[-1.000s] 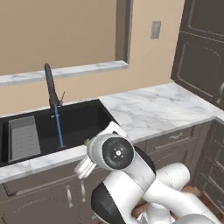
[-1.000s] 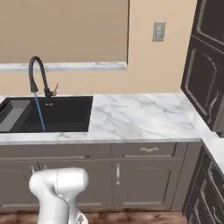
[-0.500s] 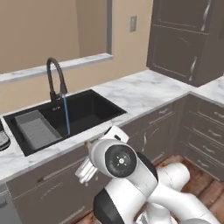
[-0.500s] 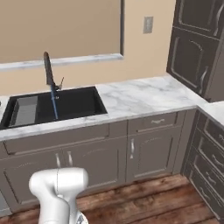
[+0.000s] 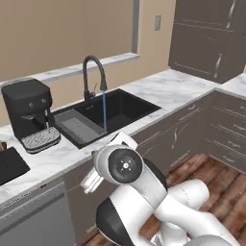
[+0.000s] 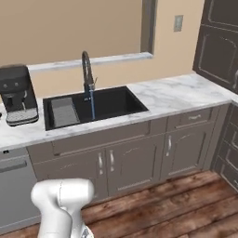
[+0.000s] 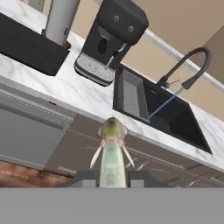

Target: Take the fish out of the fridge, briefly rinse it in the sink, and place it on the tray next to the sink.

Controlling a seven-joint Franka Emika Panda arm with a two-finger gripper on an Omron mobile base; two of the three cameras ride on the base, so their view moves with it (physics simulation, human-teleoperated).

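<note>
Since a second ago our base has backed away, bringing the tray (image 5: pixel 10 166) into view. Our gripper (image 7: pixel 112 176) pinches the fish (image 7: pixel 112 157), carrying it there from the sink (image 6: pixel 95 106).

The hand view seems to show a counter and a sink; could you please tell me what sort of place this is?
A rendered home kitchen, most likely: a black sink with a curved faucet running water sits in a white marble counter, a black coffee machine stands beside it, and grey panelled cabinets run below.
</note>
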